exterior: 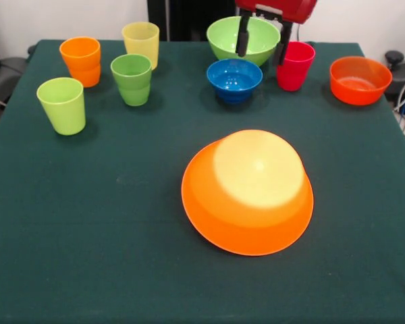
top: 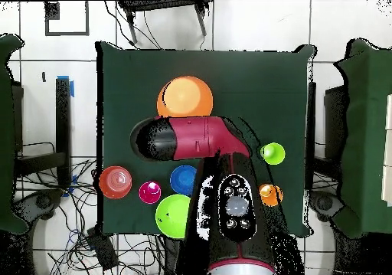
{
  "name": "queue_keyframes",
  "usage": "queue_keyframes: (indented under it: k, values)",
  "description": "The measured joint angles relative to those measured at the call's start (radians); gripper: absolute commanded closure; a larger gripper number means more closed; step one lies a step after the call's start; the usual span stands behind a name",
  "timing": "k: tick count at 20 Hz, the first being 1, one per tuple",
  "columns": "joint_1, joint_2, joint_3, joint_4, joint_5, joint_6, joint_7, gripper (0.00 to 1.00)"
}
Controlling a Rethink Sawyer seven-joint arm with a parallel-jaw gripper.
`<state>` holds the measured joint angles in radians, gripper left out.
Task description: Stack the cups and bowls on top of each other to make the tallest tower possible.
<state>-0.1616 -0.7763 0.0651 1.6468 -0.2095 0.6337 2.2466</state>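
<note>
Here: green cloth table fills frame | white wall upper left | gripper top, fingers spread, holding nothing | cables on floor at right edge

The red arm crosses the table below the orange bowl

In the front view the gripper hangs at the far end of the worktop. The large bowl is behind it, the small bowl is just in front of it, and one cup is just beside it on the picture's right. Further out on that side of the gripper, well apart, sits another bowl, and far off on its other side stand four cups close together. The biggest bowl lies upside down on the worktop, well in front of the gripper and nearer the camera.
</note>
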Motion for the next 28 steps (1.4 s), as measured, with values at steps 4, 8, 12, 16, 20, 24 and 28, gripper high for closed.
queue_keyframes:
  k: [4, 8, 12, 16, 20, 24, 28]
  values:
    - [-0.023, -0.021, 0.011, 0.015, 0.0, 0.0, 0.0, 0.0]
    - [-0.046, -0.056, 0.008, 0.067, 0.001, -0.028, 0.0, 0.0]
    - [-0.052, -0.089, -0.005, 0.153, 0.001, -0.107, 0.0, 0.0]
    - [-0.054, -0.102, -0.014, 0.223, 0.006, -0.168, 0.0, 0.0]
    - [-0.062, -0.1, -0.027, 0.302, 0.016, -0.221, 0.0, 0.0]
    - [-0.06, -0.076, -0.067, 0.348, 0.019, -0.266, 0.0, 0.0]
    - [-0.063, -0.035, -0.101, 0.368, 0.019, -0.322, 0.0, 0.0]
